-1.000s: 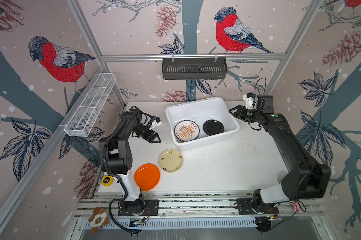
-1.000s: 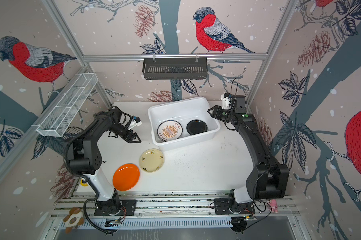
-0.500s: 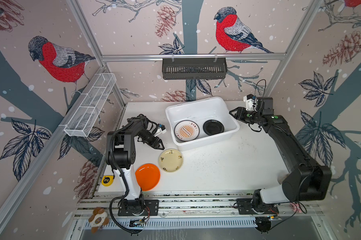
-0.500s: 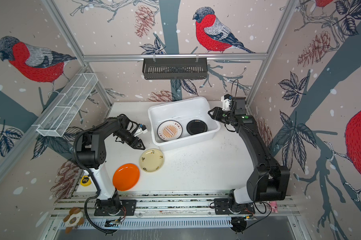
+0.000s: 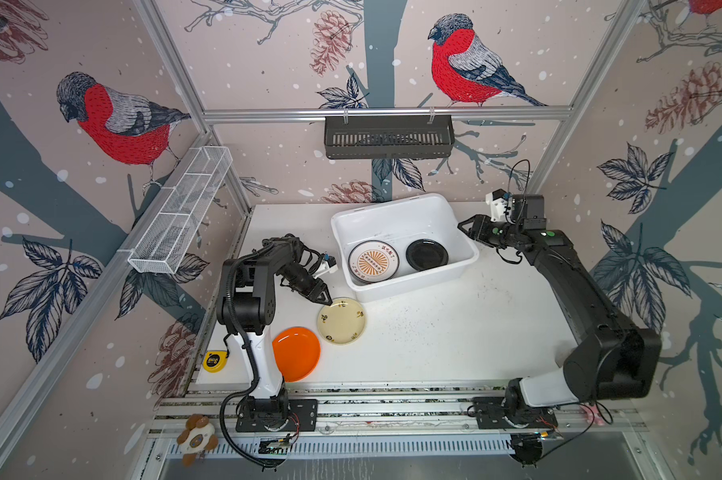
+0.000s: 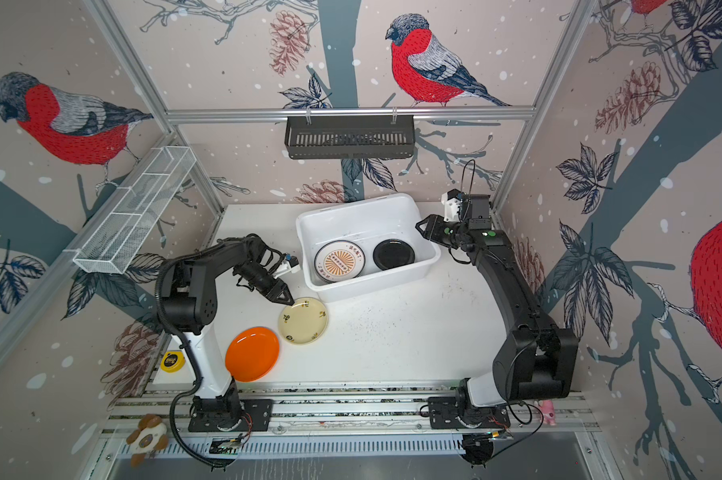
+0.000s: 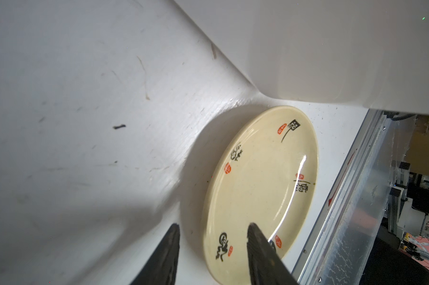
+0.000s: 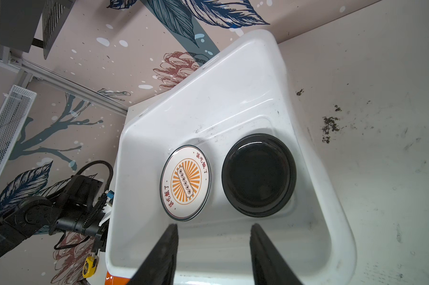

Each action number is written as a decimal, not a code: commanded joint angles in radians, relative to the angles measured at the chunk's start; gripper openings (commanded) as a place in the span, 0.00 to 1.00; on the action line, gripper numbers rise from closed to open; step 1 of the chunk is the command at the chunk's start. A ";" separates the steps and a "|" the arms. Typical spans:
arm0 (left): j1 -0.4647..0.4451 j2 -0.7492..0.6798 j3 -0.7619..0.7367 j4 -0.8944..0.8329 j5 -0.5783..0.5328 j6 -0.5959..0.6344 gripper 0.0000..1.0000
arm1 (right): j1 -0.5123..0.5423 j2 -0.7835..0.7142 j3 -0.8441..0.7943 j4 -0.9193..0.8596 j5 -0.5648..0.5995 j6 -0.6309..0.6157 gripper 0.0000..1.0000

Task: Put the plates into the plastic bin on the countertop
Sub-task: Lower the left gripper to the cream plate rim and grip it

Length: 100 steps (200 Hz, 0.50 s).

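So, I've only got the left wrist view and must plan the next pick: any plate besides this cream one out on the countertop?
Observer: Yes, an orange plate lies toward the countertop's front-left corner, beside the cream plate.
Operator: What's in the bin?
Observer: The plastic bin holds a sunburst plate and a black plate, side by side.
Operator: Right arm in the way?
Observer: No, the right gripper hangs at the bin's right rim, jaws open, empty.

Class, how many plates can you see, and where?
4: orange plate and cream plate on the countertop; sunburst plate and black plate in the bin. Others may hide under the sunburst plate.
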 commanded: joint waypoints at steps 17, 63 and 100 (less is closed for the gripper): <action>-0.009 -0.007 -0.030 -0.011 -0.012 0.030 0.43 | 0.000 0.000 -0.003 0.014 0.001 0.002 0.49; -0.014 -0.010 -0.040 0.012 -0.019 0.008 0.39 | 0.000 0.000 -0.018 0.026 -0.003 0.005 0.49; -0.020 -0.006 -0.042 0.024 -0.025 -0.002 0.34 | 0.000 -0.005 -0.032 0.035 -0.005 0.005 0.49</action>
